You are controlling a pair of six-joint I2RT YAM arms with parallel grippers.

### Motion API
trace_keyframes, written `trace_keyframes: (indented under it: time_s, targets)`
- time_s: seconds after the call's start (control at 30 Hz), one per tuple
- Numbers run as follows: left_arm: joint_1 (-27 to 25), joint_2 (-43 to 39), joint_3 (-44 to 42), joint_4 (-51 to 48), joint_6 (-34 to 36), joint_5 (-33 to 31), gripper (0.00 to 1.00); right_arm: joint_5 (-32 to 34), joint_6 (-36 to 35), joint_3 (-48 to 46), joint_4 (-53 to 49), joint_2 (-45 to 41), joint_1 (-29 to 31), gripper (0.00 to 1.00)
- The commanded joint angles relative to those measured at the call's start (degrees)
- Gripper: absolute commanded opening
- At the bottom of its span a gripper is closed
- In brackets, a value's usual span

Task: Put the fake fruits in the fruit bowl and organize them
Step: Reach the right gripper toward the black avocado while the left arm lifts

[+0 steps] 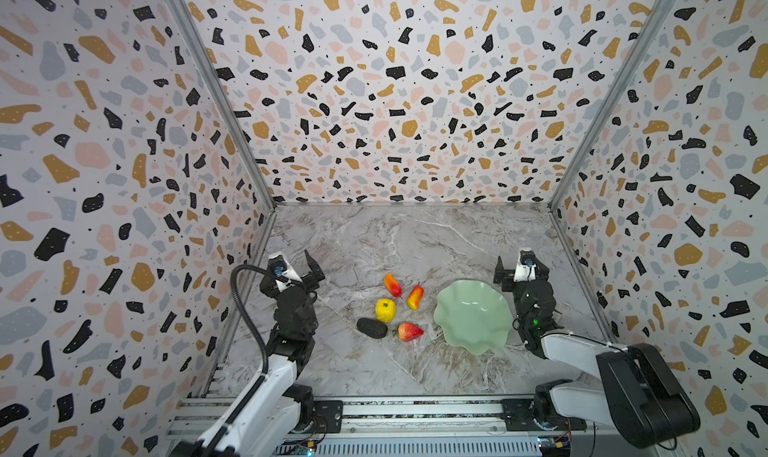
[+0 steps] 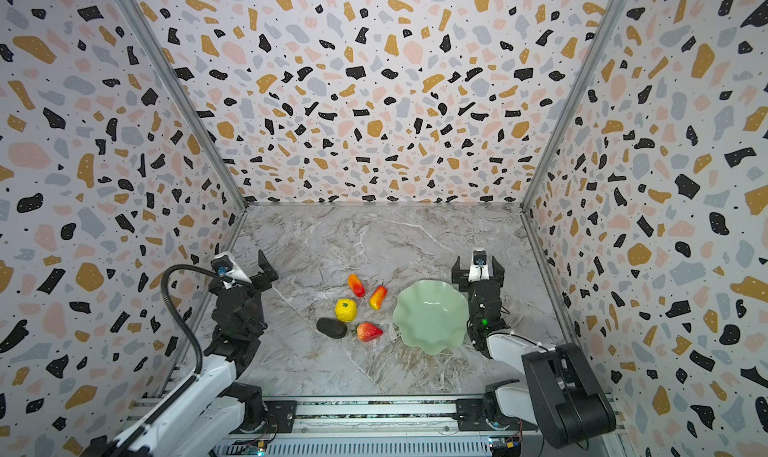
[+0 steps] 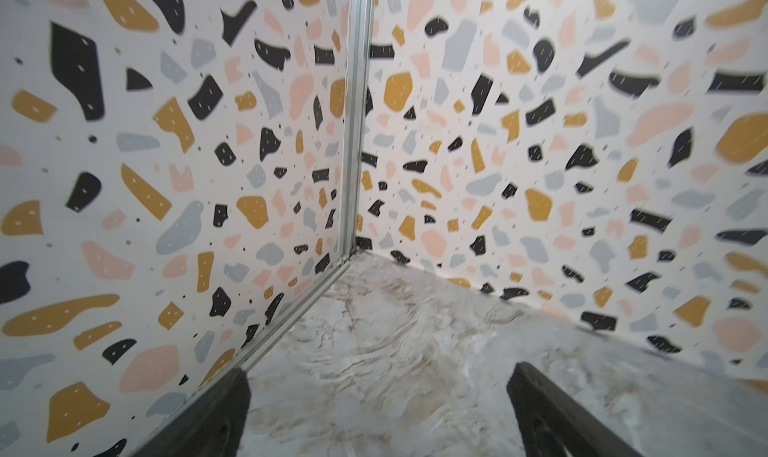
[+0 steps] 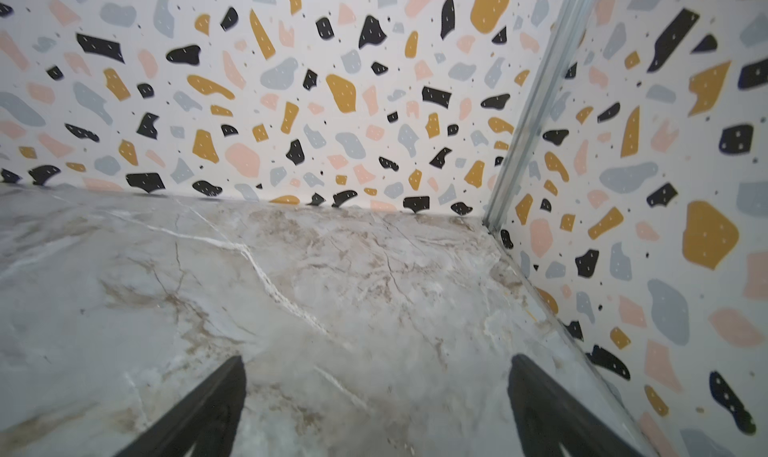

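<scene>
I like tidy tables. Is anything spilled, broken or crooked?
Nothing stands out. The pale mint-green wavy-rimmed bowl sits upright and empty; the five glossy fake fruits lie whole on the marble tabletop beside it.

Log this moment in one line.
fruits: five on table, none in bowl | left gripper: open, empty | right gripper: open, empty

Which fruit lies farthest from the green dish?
The dark blackish-green oval fruit, beside the bumpy yellow citrus; every other fruit lies nearer the pale mint-green scalloped bowl.

Five glossy fake fruits (image 1: pixel 385 310) lie clustered just beside the pale-green scalloped fruit bowl (image 1: pixel 473 317), all outside it.
</scene>
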Motion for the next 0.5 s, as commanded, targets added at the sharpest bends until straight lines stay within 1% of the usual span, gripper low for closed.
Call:
trace_keyframes:
  time_s: [0.0,0.07,0.13,0.2,0.27,0.33,0.47]
  targets:
    - [-0.6,-6.4,7.1,-18.7,-1.8,2.4,0.99,-5.3,0.5,12.0,-20.7,-5.0,1.8,0.99]
    - [-0.6,-5.9,14.7,-28.6,-1.3,5.3,1.0,-14.0,0.1,19.9,-31.5,-4.8,3.6,0.99]
    - [-0.6,-2.5,22.4,-38.5,0.6,9.3,1.0,-22.8,-2.6,26.4,-40.7,-3.2,6.2,0.99]
    - [-0.6,1.4,29.2,-46.7,3.0,12.5,1.0,-27.0,-5.1,31.7,-48.1,-0.8,10.4,0.99]
    - [-0.6,4.8,34.1,-53.2,5.0,15.4,0.99,-27.8,-7.7,36.7,-54.5,2.1,16.4,0.99]
    - [-0.6,7.0,36.7,-57.1,6.4,17.0,1.0,-27.7,-9.4,40.4,-59.7,5.0,22.0,0.99]
    - [-0.6,9.9,38.9,-61.1,8.3,20.8,1.0,-26.2,-10.7,45.4,-67.3,11.1,32.1,0.99]
